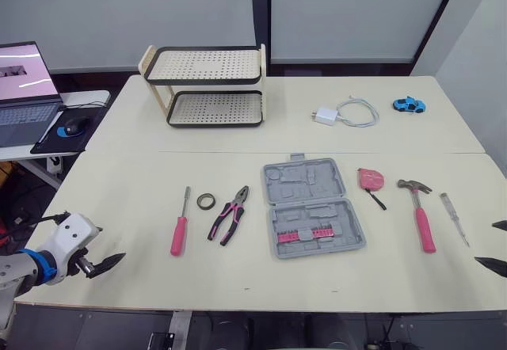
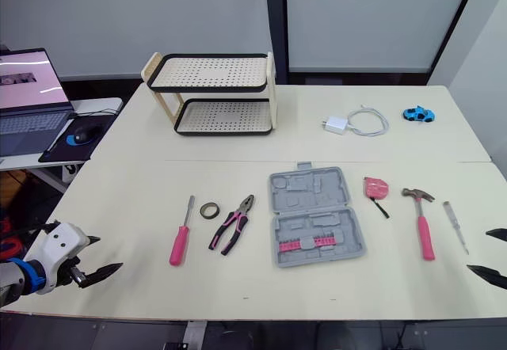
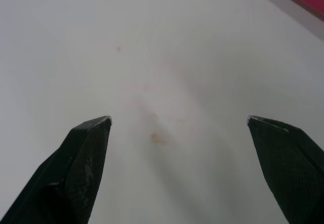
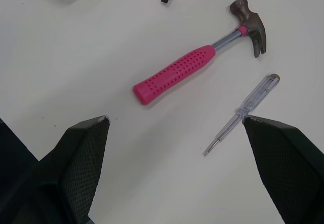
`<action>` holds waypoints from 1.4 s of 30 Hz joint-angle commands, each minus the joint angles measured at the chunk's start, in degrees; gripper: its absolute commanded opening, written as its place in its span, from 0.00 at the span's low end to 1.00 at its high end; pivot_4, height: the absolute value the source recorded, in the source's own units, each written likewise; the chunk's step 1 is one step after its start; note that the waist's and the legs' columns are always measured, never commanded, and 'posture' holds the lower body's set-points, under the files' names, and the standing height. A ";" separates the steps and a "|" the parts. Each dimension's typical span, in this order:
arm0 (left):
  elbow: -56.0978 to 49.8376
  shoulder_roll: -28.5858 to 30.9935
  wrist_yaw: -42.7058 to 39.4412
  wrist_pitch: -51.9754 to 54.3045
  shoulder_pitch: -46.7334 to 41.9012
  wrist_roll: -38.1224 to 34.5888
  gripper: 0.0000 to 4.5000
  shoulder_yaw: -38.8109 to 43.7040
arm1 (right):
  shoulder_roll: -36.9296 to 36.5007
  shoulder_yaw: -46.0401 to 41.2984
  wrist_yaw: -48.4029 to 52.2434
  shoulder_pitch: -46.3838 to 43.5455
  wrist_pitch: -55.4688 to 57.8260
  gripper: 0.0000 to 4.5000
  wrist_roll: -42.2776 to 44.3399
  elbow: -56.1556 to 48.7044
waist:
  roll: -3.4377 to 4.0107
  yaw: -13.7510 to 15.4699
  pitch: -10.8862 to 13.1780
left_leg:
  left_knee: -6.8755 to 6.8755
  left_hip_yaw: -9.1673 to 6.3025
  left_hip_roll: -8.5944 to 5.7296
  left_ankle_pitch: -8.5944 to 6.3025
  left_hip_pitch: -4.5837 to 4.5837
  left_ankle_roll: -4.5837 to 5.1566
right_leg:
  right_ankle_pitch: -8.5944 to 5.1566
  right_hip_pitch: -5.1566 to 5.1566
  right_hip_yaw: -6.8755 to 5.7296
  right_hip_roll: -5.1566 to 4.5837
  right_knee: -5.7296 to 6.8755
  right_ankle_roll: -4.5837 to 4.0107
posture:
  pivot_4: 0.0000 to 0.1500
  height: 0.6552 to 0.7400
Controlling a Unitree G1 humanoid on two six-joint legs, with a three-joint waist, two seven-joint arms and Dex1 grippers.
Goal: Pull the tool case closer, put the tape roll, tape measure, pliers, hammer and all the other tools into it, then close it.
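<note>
Past the wide-open, empty right gripper (image 4: 175,118): hammer (image 4: 174,76) and clear screwdriver (image 4: 242,113). Under the equally open, empty left gripper (image 3: 178,118): table (image 3: 152,57).

Open tool case (image 1: 303,182), hammer (image 1: 424,225) (pink handle)

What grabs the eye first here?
The open grey tool case lies in the middle of the table, pink-handled tools spread either side: screwdriver and pliers on its left, hammer on its right. The left gripper and right gripper hover open over the table's near corners.
</note>
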 commanded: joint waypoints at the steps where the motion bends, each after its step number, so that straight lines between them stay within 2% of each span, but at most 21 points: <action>1: -0.22 0.05 0.77 -0.43 0.38 0.03 0.99 1.03 | -0.76 -1.20 -0.17 -0.64 0.08 1.00 -0.14 -0.23 | 0.00 0.01 0.00 | 0.00 0.00 0.00 0.00 0.00 0.00 | 0.00 0.00 0.00 0.00 0.00 0.00 | 1.00 1.00; 19: 0.02 -0.92 3.30 0.45 0.34 -1.06 0.99 2.13 | -0.32 -1.07 -2.96 -2.07 0.77 1.00 -1.75 -0.56 | 0.00 0.02 0.00 | 0.00 0.00 -0.01 0.00 0.00 0.00 | 0.00 0.00 0.00 0.00 0.00 0.00 | 1.00 1.00; 24: -4.34 -2.72 3.59 4.73 -0.38 -4.73 0.99 3.68 | 1.30 -3.27 -4.76 -1.12 4.37 1.00 -0.47 -6.12 | 0.00 0.04 0.00 | 0.00 -0.02 0.01 0.00 0.00 0.00 | 0.00 0.00 -0.01 0.00 0.01 0.00 | 1.00 1.00; 28: -14.12 -5.43 3.03 10.07 0.43 -8.87 0.99 2.68 | 3.75 -2.99 -6.66 -1.68 11.07 1.00 3.32 -15.85 | 0.00 0.14 0.00 | 0.02 -0.03 0.01 0.00 -0.01 0.00 | 0.00 0.02 -0.01 -0.01 0.01 0.00 | 1.00 1.00; 31: -23.51 -8.69 3.58 14.84 0.18 -11.60 0.87 -0.48 | 5.07 0.38 -9.09 -4.56 14.62 0.88 5.15 -21.21 | 0.01 0.11 -0.01 | 0.04 -0.02 0.03 0.00 -0.01 -0.01 | 0.01 0.04 0.00 -0.01 0.00 -0.01 | 1.00 1.00; 36: -32.48 -12.44 5.80 21.62 -3.16 -12.33 0.50 -6.66 | 5.97 7.98 -12.98 -8.84 17.50 0.46 3.95 -24.81 | -0.03 0.23 -0.01 | 0.06 -0.05 0.04 0.01 -0.02 -0.02 | 0.02 0.05 -0.05 0.02 0.00 -0.01 | 1.00 1.00; 41: -34.46 -16.92 8.62 26.15 -8.52 -11.31 0.13 -13.25 | 7.63 17.96 -17.32 -14.68 18.25 0.04 0.92 -24.89 | -0.02 0.27 -0.01 | 0.09 -0.06 -0.01 0.02 -0.02 -0.03 | 0.02 0.09 -0.05 0.01 0.00 -0.01 | 1.00 1.00; 42: -34.22 -17.81 9.01 26.60 -9.57 -10.93 0.06 -14.50 | 7.98 20.02 -17.92 -16.00 18.26 0.00 0.11 -24.60 | -0.02 0.22 -0.01 | 0.10 -0.05 -0.02 0.03 -0.03 -0.04 | 0.02 0.07 -0.04 0.01 0.01 0.00 | 1.00 1.00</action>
